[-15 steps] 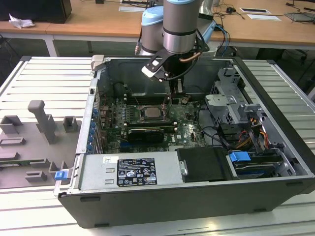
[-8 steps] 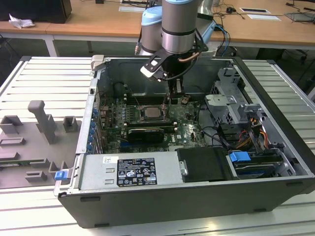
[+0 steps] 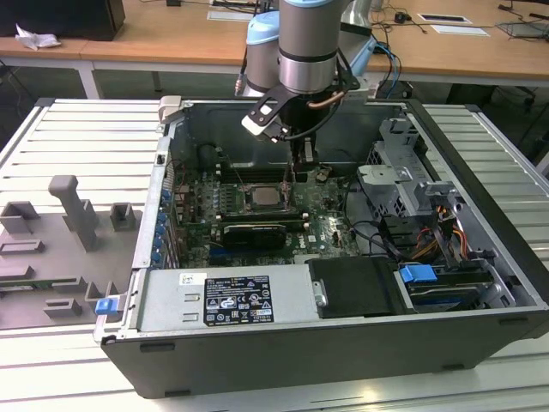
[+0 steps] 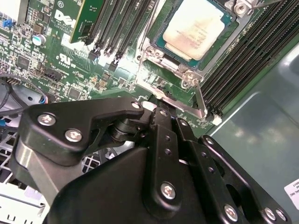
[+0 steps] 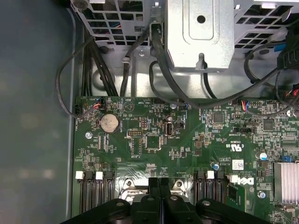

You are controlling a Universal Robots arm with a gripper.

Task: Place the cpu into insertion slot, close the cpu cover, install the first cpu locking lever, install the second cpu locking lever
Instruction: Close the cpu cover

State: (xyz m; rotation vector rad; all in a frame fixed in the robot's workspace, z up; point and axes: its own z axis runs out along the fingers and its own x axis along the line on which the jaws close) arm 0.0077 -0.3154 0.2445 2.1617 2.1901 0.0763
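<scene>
The cpu (image 3: pixel 262 198) (image 4: pixel 194 28), a pale silvery square, lies flat in the insertion slot (image 4: pixel 160 43) on the green board. The silver cpu cover (image 4: pixel 156 57) stands open beside the chip, the socket's screws showing at the corners. A thin metal locking lever (image 4: pixel 200 95) runs along the slot's edge towards my fingertips. My gripper (image 3: pixel 302 165) (image 4: pixel 161 114) (image 5: pixel 159 184) hangs just beside the slot, on the exterior view's right of the chip. Its black fingers are pressed together and shut. I cannot see whether they touch the lever.
Long black memory slots (image 4: pixel 233 70) (image 5: pixel 93 196) flank the socket. A black graphics card (image 3: pixel 253 233) lies nearer the case front. A metal drive cage (image 3: pixel 403 172) (image 5: pixel 201 32) and black cables (image 5: pixel 159 70) stand on the exterior view's right. Case walls (image 3: pixel 283 120) ring the board.
</scene>
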